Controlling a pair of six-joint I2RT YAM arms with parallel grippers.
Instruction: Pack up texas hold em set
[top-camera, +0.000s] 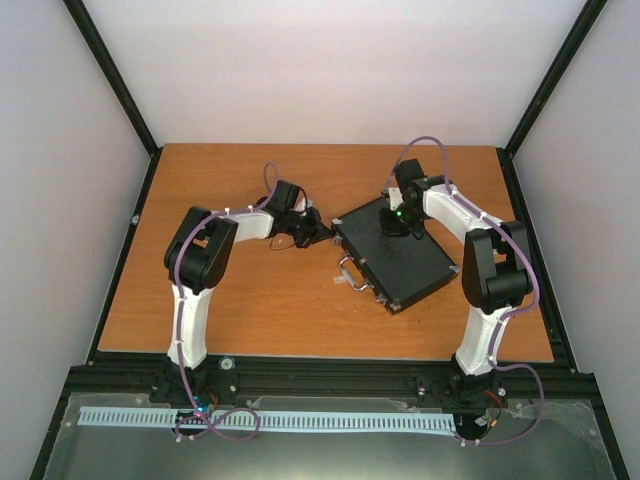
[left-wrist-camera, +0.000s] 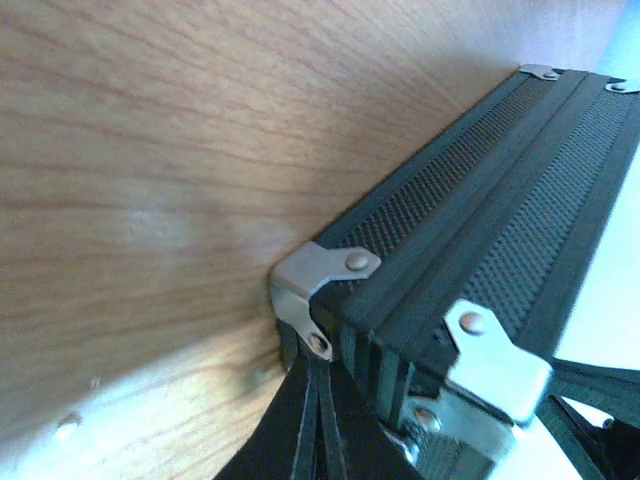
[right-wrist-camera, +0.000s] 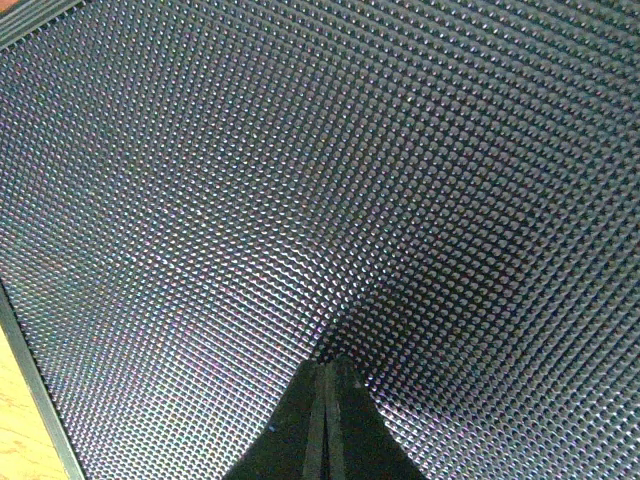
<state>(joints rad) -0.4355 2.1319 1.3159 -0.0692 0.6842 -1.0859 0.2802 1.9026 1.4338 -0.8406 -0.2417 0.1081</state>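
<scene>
Bending inward, closed right gripper (right-wrist-camera: 325, 370) touches case (top-camera: 418, 266).

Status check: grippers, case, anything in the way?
Left gripper shut, at case corner. Right gripper shut, tip on lid. Case closed, flat on table. Nothing blocking.

I see an orange-brown wooden tabletop (top-camera: 250, 310) running out beyond the left fingers (left-wrist-camera: 300, 440), with a pale sheen (left-wrist-camera: 130, 220) of soft light on the grain up and to their left. Plain white walls (top-camera: 330, 60) close in the far side and both flanks, with black frame posts (top-camera: 110, 70) at the corners. Behind the fingers, at the near edge, I make out a black rail (top-camera: 330, 375), a white slotted strip (top-camera: 300, 420) and a grey metal surface (top-camera: 330, 460).
</scene>
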